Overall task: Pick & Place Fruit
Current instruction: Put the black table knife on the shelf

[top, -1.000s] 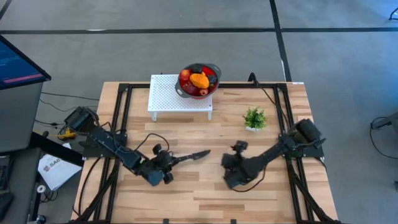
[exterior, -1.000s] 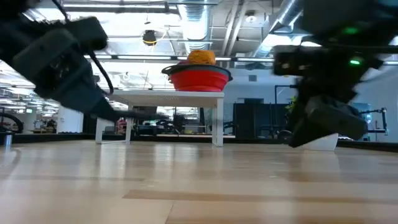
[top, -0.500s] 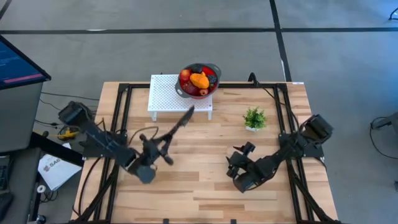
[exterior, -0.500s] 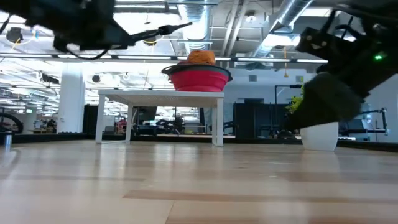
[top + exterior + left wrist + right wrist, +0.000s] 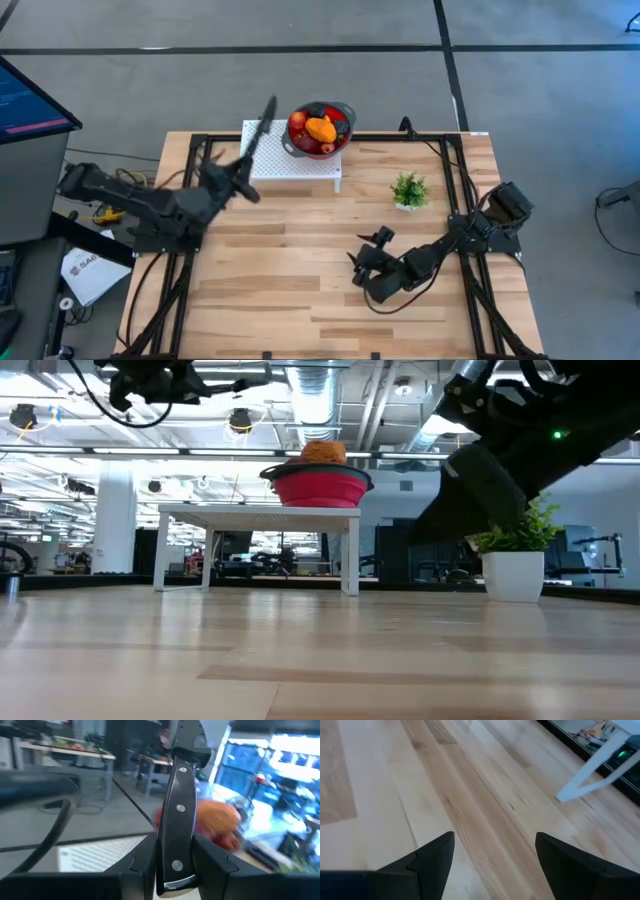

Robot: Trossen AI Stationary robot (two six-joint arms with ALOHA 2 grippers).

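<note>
Since the earlier high view, the left arm is swinging the knife (image 5: pixel 262 122) away from the middle of the worktop (image 5: pixel 300 270) toward eleven o'clock, so its blade tip is now reaching in the air past the back edge of the white perforated stand (image 5: pixel 290 160); the right arm is sliding slightly back toward the middle at five o'clock.

Left pincer (image 5: pixel 232 172) is sitting at ten o'clock, raised off the boards, its fingers clamping the black riveted handle (image 5: pixel 179 815) of the knife. In the left wrist view the blade is running out of the picture, so its tip is cut off there.

Fruit (image 5: pixel 320 128) is piling up in a red bowl (image 5: pixel 342 138) on the stand at twelve o'clock. An orange piece is sitting on top, with red pieces around it; darker pieces at the rim are hard to make out, and the count cannot be told. From the low view only the orange top (image 5: pixel 322 452) is showing above the bowl's wall.

Right pincer (image 5: pixel 362 262) is hovering low at five o'clock with its fingers (image 5: pixel 432 852) spread wide and gripping nothing, only bare boards between them. A small green potted plant (image 5: pixel 409 190) is standing at two o'clock.
</note>
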